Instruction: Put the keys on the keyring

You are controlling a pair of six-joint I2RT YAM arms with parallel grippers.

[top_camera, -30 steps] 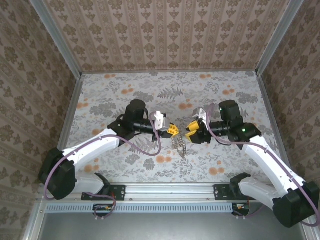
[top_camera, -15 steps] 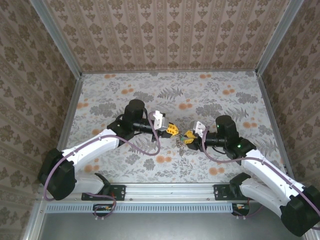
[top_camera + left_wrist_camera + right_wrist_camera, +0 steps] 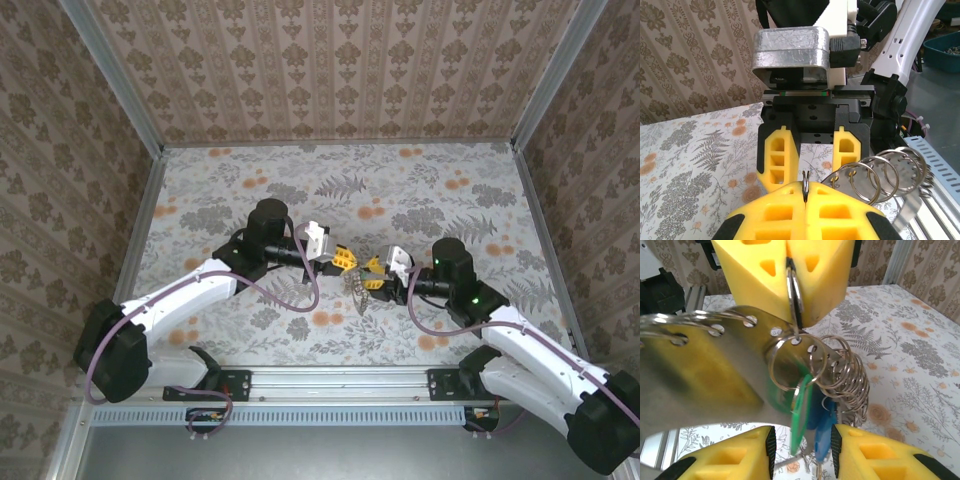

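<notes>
The left end effector [image 3: 805,196] is clenching the thin keyring [image 3: 796,295], holding it above the desk [image 3: 250,190]. Green and blue keys [image 3: 801,410] are hanging below among silvery rings [image 3: 845,375], so threading is seemingly partly done. The right end effector [image 3: 802,445] is straddling them, released.

We see a table [image 3: 420,190] covered in a print of grey leaves and orange blossoms. Along its 6 o'clock edge runs a metal rail [image 3: 340,383], with the left arm mount [image 3: 215,380] at 7 o'clock and the right arm mount [image 3: 462,382] at 5 o'clock. Just off centre towards 6 o'clock is the keyring [image 3: 358,288]; we cannot tell whether it touches the surface.
</notes>
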